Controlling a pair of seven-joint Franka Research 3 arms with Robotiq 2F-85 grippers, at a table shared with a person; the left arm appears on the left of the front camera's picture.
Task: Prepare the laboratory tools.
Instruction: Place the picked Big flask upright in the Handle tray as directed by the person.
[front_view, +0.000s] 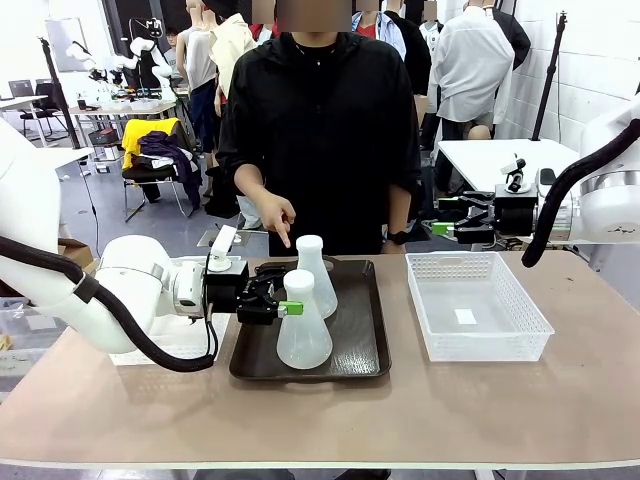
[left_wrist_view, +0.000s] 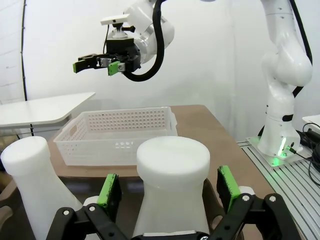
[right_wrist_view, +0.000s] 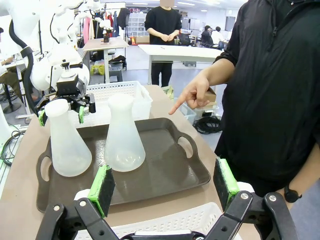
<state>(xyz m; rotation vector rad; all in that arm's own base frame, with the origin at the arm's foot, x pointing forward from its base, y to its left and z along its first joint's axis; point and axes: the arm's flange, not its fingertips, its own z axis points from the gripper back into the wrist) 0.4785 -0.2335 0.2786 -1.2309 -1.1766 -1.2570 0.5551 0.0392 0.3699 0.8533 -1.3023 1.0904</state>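
Two frosted-white conical flasks stand upright on a dark brown tray (front_view: 360, 345). My left gripper (front_view: 288, 305) is open, with its green pads either side of the near flask's (front_view: 303, 340) neck and a small gap on each side. In the left wrist view that flask (left_wrist_view: 172, 160) stands between my fingers (left_wrist_view: 107, 190), with the other flask (left_wrist_view: 35, 175) off to the left. A person's hand (front_view: 283, 225) points down at the far flask (front_view: 316, 280). My right gripper (front_view: 442, 215) hovers open and empty, high above the table's far right. Its own camera looks over both flasks (right_wrist_view: 122, 135).
A white lattice basket (front_view: 475, 305) sits to the right of the tray, below the right gripper (right_wrist_view: 164, 187). Another white basket (front_view: 150, 352) lies under my left arm. The person stands close behind the tray at the far edge.
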